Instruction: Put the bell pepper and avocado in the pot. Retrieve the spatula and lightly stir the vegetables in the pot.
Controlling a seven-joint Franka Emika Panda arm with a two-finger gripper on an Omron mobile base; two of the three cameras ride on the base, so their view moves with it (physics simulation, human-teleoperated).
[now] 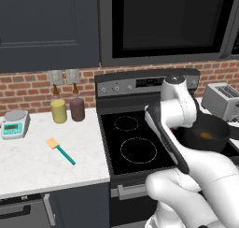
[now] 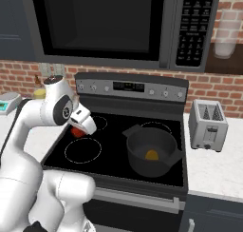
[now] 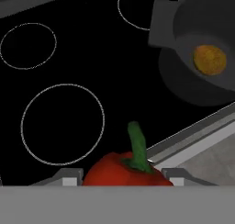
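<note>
Right now the gripper [image 3: 124, 175] has its fingers closed around the pepper [image 3: 123, 170], which sits between the two finger tips in the hand view, red and glossy, its green stem pointing up the picture. In the right base view the pepper [image 2: 76, 131] shows as a red patch just under the white hand, held above the left half of the stove [image 2: 114, 159], near the front left burner ring [image 2: 83, 150].

The pot [image 2: 151, 152] stands on the stove's right side, toward the front, its stubby handle pointing left and back. The avocado [image 2: 151, 154] lies on the pot's floor; in the hand view it [image 3: 209, 59] is an orange-brown ball inside the pot [image 3: 183, 81], well apart from the pepper. From the left base view the pot [image 1: 205, 133] is partly hidden behind the arm, with a small orange spot of avocado [image 1: 206, 135] inside.

The spatula [image 1: 60, 151] lies flat on the worktop [image 1: 28, 166] left of the stove, near its middle, yellow blade toward the back left, teal handle toward the front right. Behind it, at the brick wall, stand a yellow canister [image 1: 59, 110] and a dark red one [image 1: 77, 109], with a scale [image 1: 15, 123] at the left edge. A toaster [image 2: 207, 125] sits on the worktop right of the stove.
</note>
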